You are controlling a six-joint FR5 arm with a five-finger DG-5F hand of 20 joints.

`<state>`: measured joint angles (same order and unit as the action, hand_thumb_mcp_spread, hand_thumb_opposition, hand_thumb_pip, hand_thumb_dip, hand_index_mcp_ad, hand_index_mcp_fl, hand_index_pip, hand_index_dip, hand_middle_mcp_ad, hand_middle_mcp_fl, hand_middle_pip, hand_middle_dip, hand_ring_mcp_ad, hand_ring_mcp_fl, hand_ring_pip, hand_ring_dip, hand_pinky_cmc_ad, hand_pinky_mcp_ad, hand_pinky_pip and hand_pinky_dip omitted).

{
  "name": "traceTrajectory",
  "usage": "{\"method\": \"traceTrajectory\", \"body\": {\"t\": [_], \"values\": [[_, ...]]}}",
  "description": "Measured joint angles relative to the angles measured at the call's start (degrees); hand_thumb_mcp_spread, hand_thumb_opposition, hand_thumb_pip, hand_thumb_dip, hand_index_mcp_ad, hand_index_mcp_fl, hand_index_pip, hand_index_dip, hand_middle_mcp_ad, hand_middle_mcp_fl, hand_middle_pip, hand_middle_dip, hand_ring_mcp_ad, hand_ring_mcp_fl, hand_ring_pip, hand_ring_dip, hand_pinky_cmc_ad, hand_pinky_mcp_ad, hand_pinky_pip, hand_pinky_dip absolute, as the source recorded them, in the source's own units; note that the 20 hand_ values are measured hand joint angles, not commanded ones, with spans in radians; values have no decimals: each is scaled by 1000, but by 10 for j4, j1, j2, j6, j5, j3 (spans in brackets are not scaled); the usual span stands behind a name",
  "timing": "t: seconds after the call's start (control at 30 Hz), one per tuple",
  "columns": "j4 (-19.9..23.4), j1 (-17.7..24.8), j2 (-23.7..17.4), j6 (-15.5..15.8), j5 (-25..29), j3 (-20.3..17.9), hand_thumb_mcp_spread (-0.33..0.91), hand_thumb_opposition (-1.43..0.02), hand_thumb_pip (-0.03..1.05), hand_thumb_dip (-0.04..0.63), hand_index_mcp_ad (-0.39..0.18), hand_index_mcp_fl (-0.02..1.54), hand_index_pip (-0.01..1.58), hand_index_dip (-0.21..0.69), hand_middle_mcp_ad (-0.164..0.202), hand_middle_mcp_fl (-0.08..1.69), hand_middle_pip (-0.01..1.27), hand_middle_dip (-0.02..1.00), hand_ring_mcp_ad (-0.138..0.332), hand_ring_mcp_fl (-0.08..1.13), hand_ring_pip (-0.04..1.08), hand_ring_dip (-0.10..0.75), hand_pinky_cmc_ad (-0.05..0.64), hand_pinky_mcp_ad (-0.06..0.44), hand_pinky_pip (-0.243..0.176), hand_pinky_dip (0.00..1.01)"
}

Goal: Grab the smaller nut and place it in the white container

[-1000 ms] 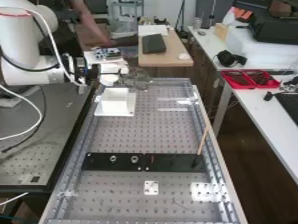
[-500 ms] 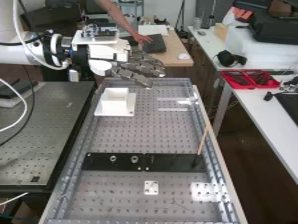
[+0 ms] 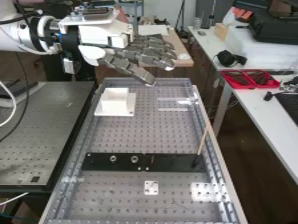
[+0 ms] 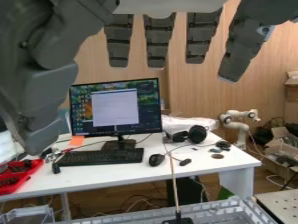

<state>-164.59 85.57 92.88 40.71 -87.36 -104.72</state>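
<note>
Dark grey, hangs raised as an open, empty hand (image 3: 126, 66) beyond the white container (image 3: 116, 102), probably for clearance before reaching down to the black bar (image 3: 100, 164).

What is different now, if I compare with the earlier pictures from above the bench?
The hand has moved right and upward in the high view, and the arm with it. No grasp or release is visible; the fingers are extended and empty. The white container, black bar, larger nut and bearing stayed in place.
</note>
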Motion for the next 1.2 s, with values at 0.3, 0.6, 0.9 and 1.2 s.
{"method": "traceTrajectory", "body": {"t": [0.3,0.6,0.9,1.2], "values": [[-13,-2,6,5,1,14,190,-773,539,140,-154,75,230,108,40,5,138,302,166,0,91,131,415,328,-106,394],[-17,-4,8,7,-1,22,188,-773,545,140,-154,75,230,108,40,3,138,302,166,0,91,129,412,328,-106,394],[-31,-5,4,14,0,29,188,-777,545,140,-154,87,185,108,42,5,138,302,169,0,91,129,412,328,-106,394],[-34,-8,-5,12,-5,28,188,-777,546,140,-157,89,145,108,42,5,136,302,169,0,91,129,412,330,-106,394]]}}
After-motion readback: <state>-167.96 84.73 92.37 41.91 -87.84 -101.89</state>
